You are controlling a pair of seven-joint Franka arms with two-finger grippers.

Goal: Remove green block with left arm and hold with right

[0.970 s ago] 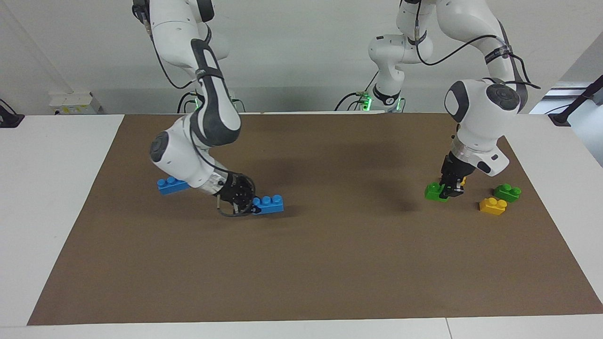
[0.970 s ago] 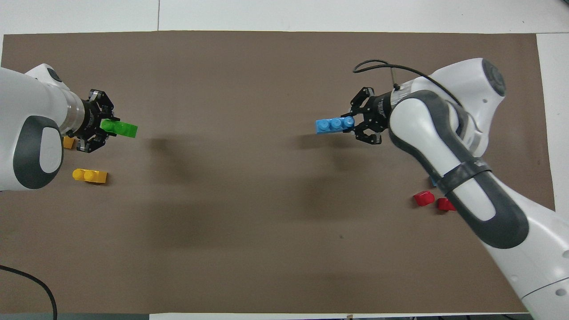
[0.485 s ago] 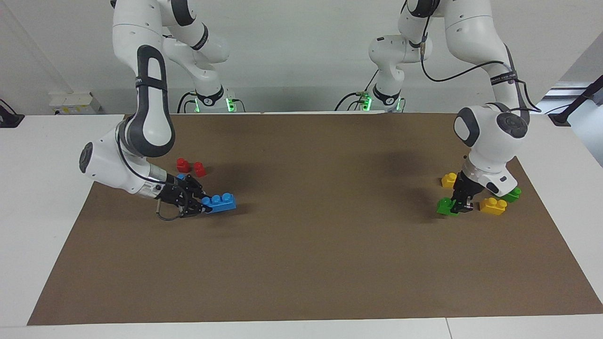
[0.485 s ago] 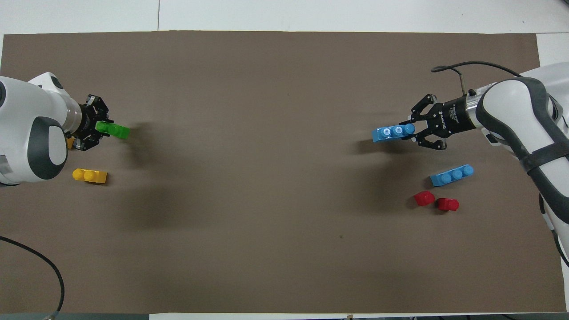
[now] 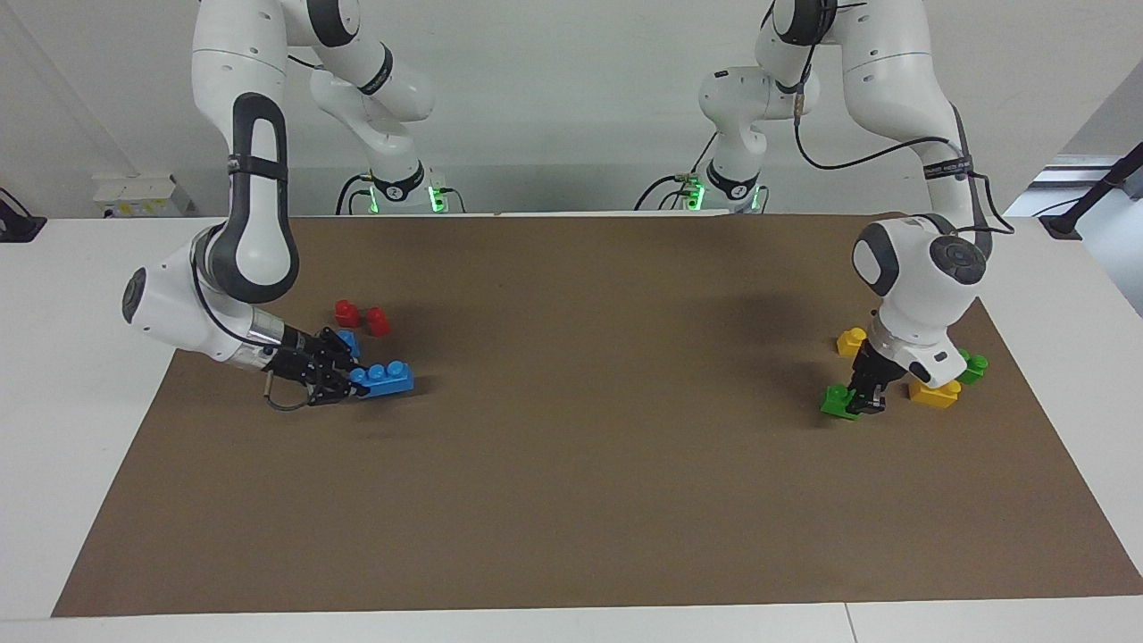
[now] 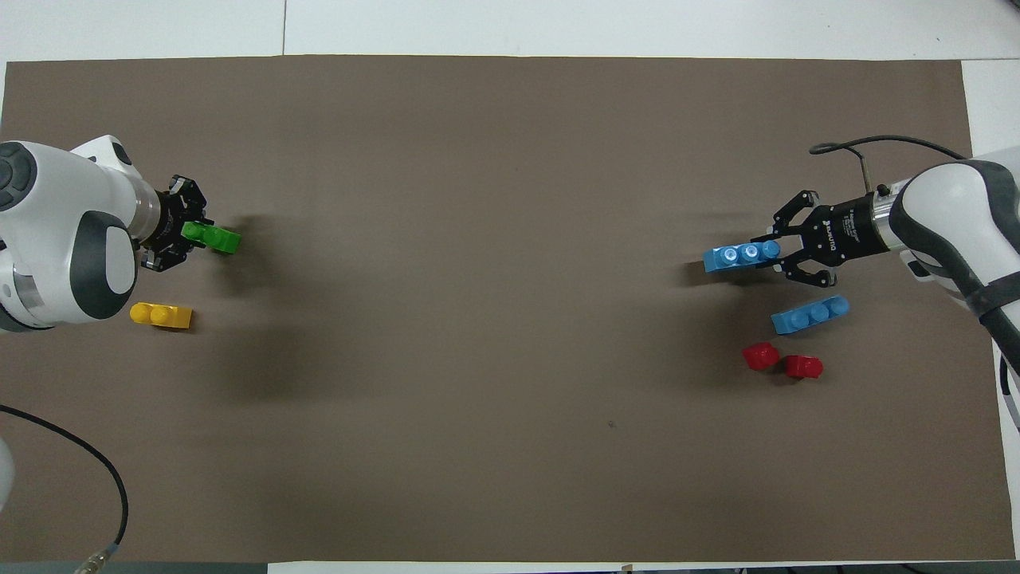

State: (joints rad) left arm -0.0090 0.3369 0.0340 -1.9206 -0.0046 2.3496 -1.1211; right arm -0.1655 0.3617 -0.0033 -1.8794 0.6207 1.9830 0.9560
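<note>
At the left arm's end of the desk, the green block (image 5: 838,400) (image 6: 212,236) sits clamped in the left end effector (image 5: 864,399) (image 6: 185,232), low over the brown mat (image 5: 625,464) beside a yellow brick (image 5: 934,393) (image 6: 161,315) (whether the block touches the mat is unclear). The right end effector (image 5: 350,381) (image 6: 777,251) grips a blue brick (image 5: 384,378) (image 6: 739,256) near two red bricks (image 5: 361,316) (image 6: 781,360).
</note>
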